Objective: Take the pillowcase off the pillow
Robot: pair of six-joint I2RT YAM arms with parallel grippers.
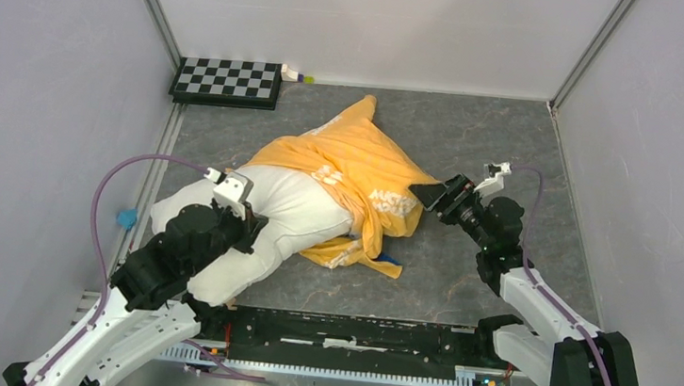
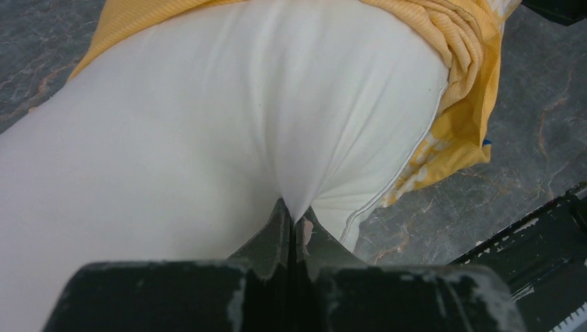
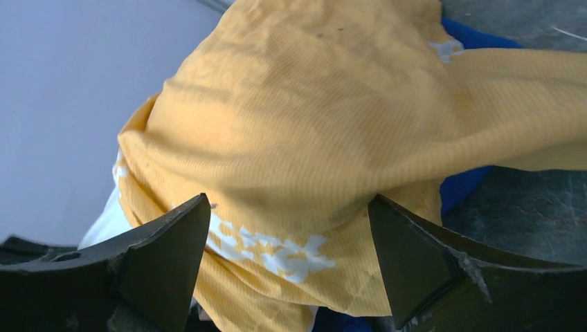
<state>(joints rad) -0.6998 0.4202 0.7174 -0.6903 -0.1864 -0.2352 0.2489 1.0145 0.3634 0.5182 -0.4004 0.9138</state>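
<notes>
Grey table [image 1: 476, 140], wrist-cam: L pincer [image 2: 295, 216] pinching pillow [image 2: 208, 138]

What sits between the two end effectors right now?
In the top view, the white pillow and then the bunched orange pillowcase fill the stretch from the left end effector to the right end effector.

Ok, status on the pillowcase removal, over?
Left pincer shut on the pillow, bare end. Right pincer open, straddling the pillowcase, bunched over the far half. No obstruction seen.
</notes>
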